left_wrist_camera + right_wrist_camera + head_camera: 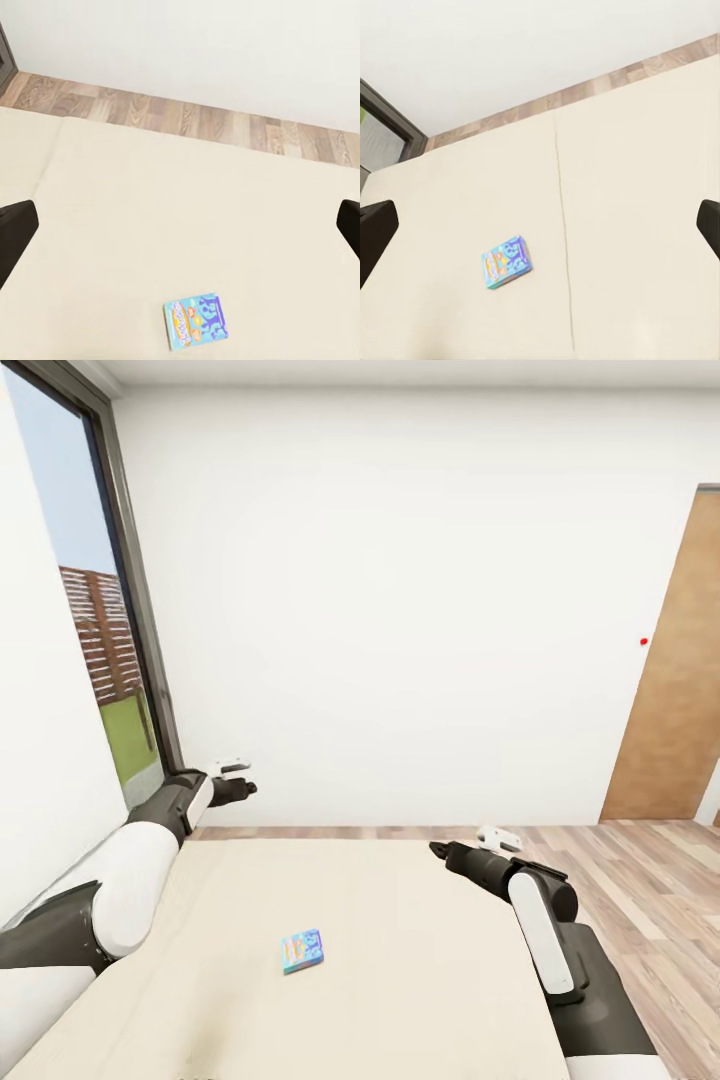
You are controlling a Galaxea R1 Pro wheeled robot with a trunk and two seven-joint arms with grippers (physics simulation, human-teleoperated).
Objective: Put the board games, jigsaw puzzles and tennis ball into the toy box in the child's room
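A small, mostly blue board game [302, 950] lies flat on the beige bed [400, 980], near its middle. The same box appears in the left wrist view [196, 324] and the right wrist view [507, 262]. My left gripper [248, 788] hangs above the bed's far left corner, well beyond the box. My right gripper [437, 848] hovers over the far right part of the mattress. In both wrist views the dark fingertips [15, 232] [375, 232] stand wide apart at the picture edges, open with nothing between them. The table and toy box are out of view.
A tall dark-framed window [110, 660] fills the left wall. A brown wooden door [675, 680] stands at the right. Wood-plank floor [640, 870] runs beyond the bed's far edge and along its right side, under a plain white wall [400, 610].
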